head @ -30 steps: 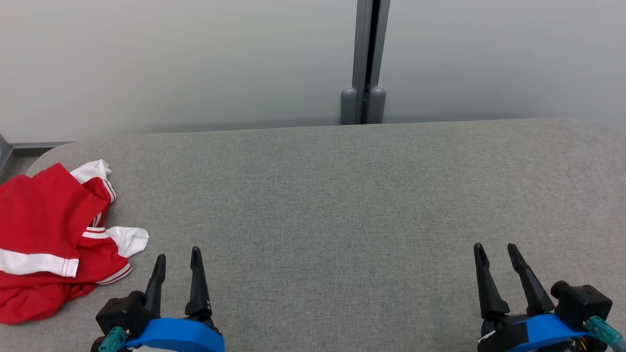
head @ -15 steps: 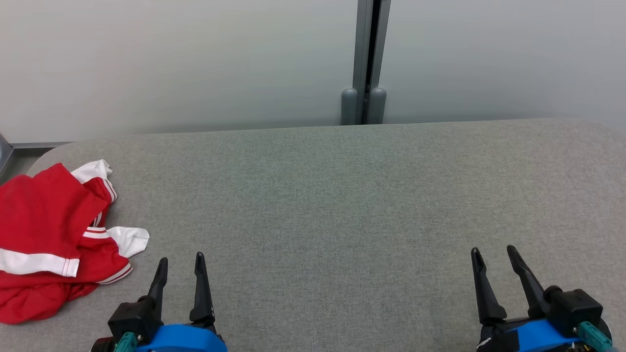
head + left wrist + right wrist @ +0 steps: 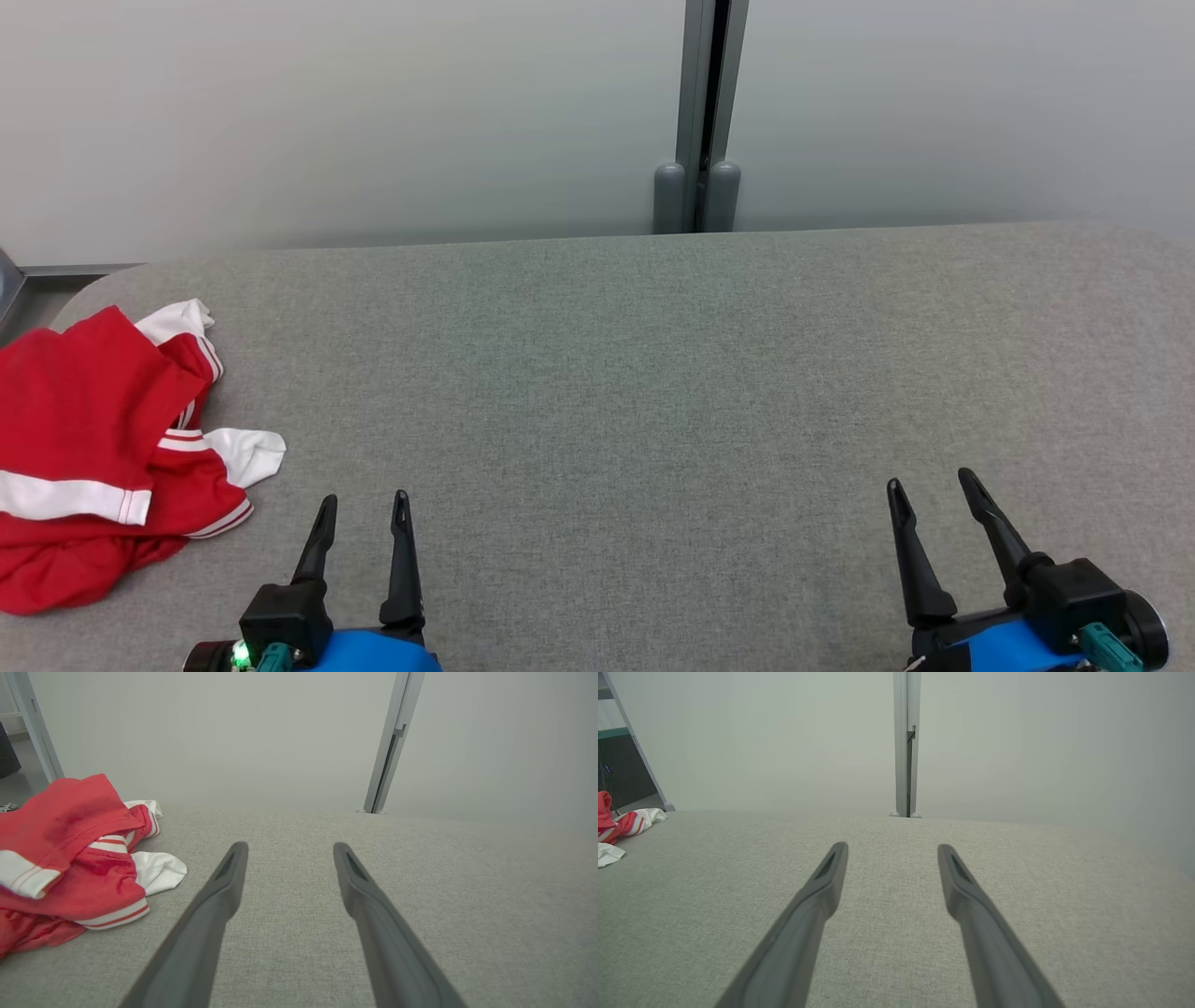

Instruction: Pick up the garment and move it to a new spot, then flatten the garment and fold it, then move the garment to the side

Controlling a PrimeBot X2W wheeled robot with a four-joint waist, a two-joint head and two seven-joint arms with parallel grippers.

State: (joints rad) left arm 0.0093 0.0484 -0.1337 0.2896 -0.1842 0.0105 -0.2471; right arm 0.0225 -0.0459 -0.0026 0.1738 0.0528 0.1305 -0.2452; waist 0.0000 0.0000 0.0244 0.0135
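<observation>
A crumpled red garment with white stripes and white cuffs lies at the far left of the grey fabric table, partly cut off by the head view's left edge. It shows again as the red garment at the left of the left wrist view and as a small red garment at the left edge of the right wrist view. My left gripper is open at the lower left, just right of the garment and apart from it. Far from the cloth, my right gripper is open at the lower right. Nothing is between either pair of fingers.
A pale wall runs behind the table, with a grey vertical post at its middle. The table's rounded left corner sits just behind the garment, with a grey frame piece beyond it.
Both grippers have drawn back toward the bottom edge of the head view, the left one also shifting a little to the right. The garment has not moved.
</observation>
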